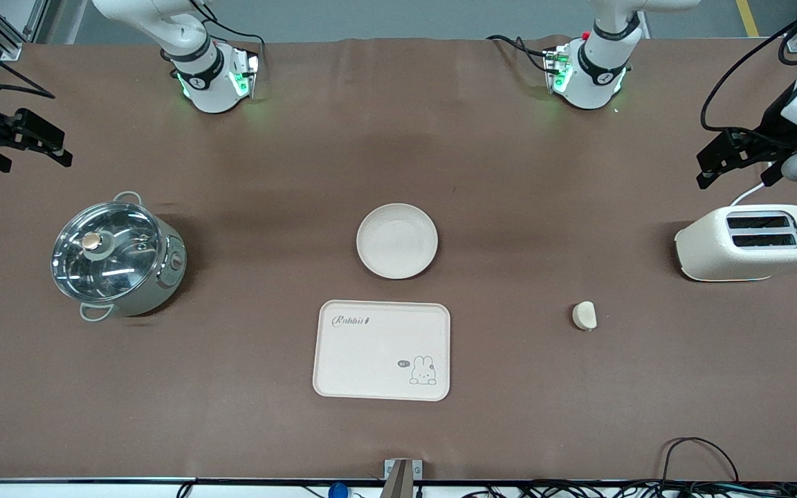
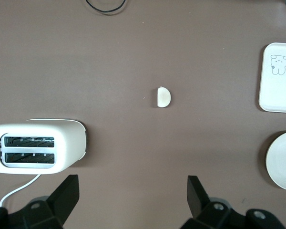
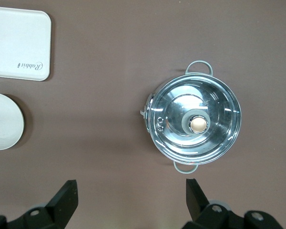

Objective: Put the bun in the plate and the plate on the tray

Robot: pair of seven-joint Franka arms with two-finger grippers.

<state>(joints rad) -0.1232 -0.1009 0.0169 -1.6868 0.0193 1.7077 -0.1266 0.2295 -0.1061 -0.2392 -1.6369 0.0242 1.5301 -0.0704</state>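
Left gripper (image 1: 710,166) hung in the air over bare cloth at the left arm's end of the table, just by the toaster (image 1: 748,242), fingers spread wide with nothing between them; I saw the same gap in its wrist view (image 2: 133,200). Right gripper (image 1: 39,142) hung over the right arm's end, farther from the front camera than the pot (image 1: 116,256), fingers likewise apart and empty (image 3: 131,200). Both arms waited.

Taking the plate (image 1: 397,241) as clock centre in the front view: tray (image 1: 382,350) lay at 6 o'clock, close but not touching; bun (image 1: 584,315) at about 4 o'clock, well apart, alone on the cloth. Toaster at 3 o'clock, pot at 9 o'clock, both well apart. I noted open cloth between bun and plate, nothing standing in that line.

Materials: the plate was round, shallow, matte cream, raised rim. Tray was cream, rectangular, rounded corners, "Rabbit" lettering and a small rabbit drawing. Bun was a pale rounded lump with one flat side (image 2: 164,97). The pot was pale grey-green with a glass lid, pale knob (image 3: 198,124) and loop handles. The toaster was cream, two-slot, with a white cord. The tablecloth (image 1: 232,415) was brown and faintly creased.
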